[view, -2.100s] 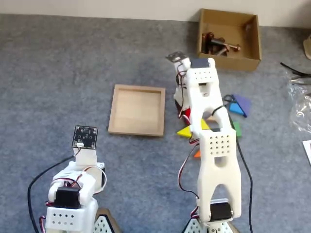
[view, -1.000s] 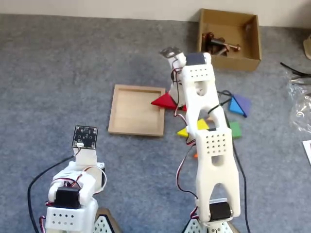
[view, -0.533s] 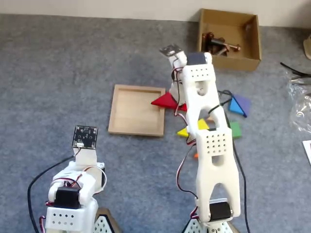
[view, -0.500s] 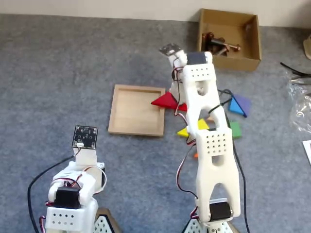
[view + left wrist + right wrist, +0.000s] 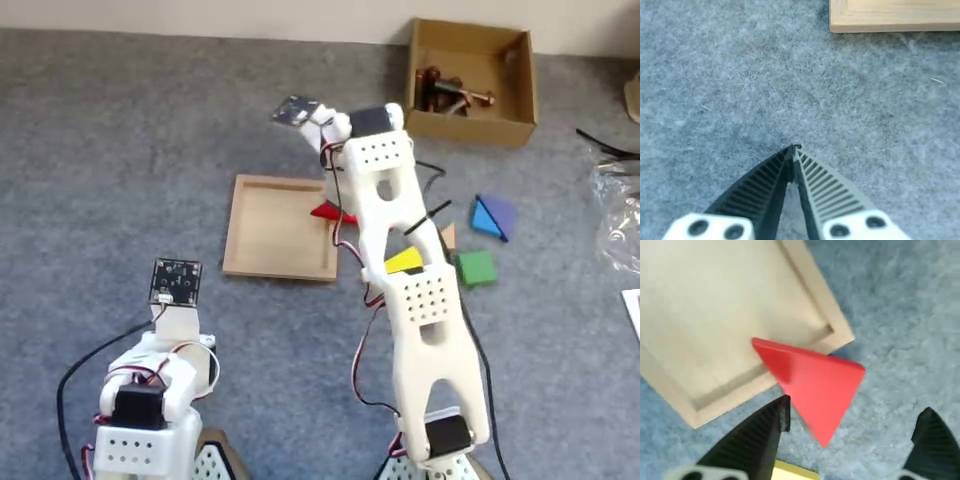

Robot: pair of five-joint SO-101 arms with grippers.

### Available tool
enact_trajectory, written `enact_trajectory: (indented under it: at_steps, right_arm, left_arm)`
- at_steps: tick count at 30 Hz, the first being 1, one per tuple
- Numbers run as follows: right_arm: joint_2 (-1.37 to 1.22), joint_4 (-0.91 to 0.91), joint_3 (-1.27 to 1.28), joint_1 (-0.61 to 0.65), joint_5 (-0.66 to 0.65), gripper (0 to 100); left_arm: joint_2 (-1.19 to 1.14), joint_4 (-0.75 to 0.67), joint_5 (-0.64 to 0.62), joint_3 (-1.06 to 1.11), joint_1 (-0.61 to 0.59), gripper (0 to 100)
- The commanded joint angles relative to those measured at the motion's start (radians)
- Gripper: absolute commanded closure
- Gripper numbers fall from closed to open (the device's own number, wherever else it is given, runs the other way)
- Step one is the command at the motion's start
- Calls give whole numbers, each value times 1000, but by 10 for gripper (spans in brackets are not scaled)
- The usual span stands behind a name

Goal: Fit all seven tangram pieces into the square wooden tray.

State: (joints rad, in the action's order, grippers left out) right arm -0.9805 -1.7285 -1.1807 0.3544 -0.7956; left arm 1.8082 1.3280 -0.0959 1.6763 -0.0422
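- Starting with the biggest thing: the grey carpet [image 5: 120, 130] covers the whole table, and everything we mention sits on it.
- Our white right arm [image 5: 420, 330] stretches forward from the near edge, with its far end over the right side of the tray.
- Our white left arm [image 5: 150, 400] is folded up at the near left, well apart from the pieces.
- The square wooden tray [image 5: 275, 228] lies flat mid-table, and its floor is bare wood.
- An open brown cardboard box [image 5: 470, 128] sits at the far right with some small bits inside.
- The red triangle piece [image 5: 812, 385] sits across the tray's right rim, one corner over the floor and the rest out over carpet. It's resting, not in the air.
- The right gripper [image 5: 856, 410] has its jaws spread wide either side of the triangle, clamping nothing.
- The left gripper [image 5: 794, 148] has its jaws pressed together at the tips, over bare carpet just short of the tray's edge.
- Loose to the right of the tray, beside the right arm: a yellow piece [image 5: 404, 260], a green square piece [image 5: 476, 268], a blue triangle piece [image 5: 484, 218] touching a purple piece [image 5: 503, 210], and a small tan piece [image 5: 448, 237].
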Motion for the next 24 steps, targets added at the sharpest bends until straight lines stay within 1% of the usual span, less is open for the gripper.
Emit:
enact_trajectory:
  at_steps: [1, 4, 9, 13, 16, 24]
  right_arm:
    - [-4, -28, -44, 8, -64, 635]
    - [-35, -28, -44, 5, -101, 636]
    - [-79, -28, -50, 5, -104, 637]
    - [-97, -28, -48, 8, -160, 638]
    - [-125, -25, -51, 8, -166, 639]
    - [-156, 33, -51, 8, -167, 721]
  left_arm:
    - [7, -3, -6, 19, 18, 995]
    - [7, -3, -6, 19, 18, 995]
    - [7, -3, -6, 19, 18, 995]
    - [7, -3, -6, 19, 18, 995]
    - [7, -3, -6, 19, 18, 995]
    - [7, -3, -6, 19, 18, 995]
